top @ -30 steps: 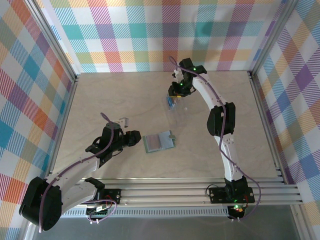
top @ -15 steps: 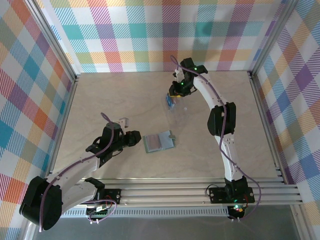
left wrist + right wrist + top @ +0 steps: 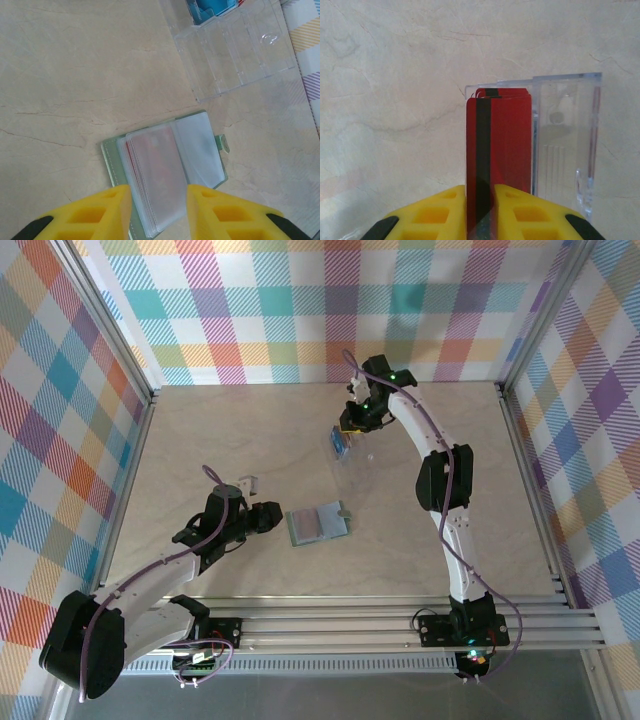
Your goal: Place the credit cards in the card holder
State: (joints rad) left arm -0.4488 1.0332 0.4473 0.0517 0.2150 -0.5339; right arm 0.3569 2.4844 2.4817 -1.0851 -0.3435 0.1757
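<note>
The left tool [image 3: 270,518], fingers apart, hovers just beside the open wallet [image 3: 316,525], which lies flat on the desk [image 3: 220,440]. Farther right, the right tool [image 3: 480,200] straddles a red card [image 3: 507,145] standing in the clear tray [image 3: 565,150]. Whether it clamps the card, I cannot tell.
</note>
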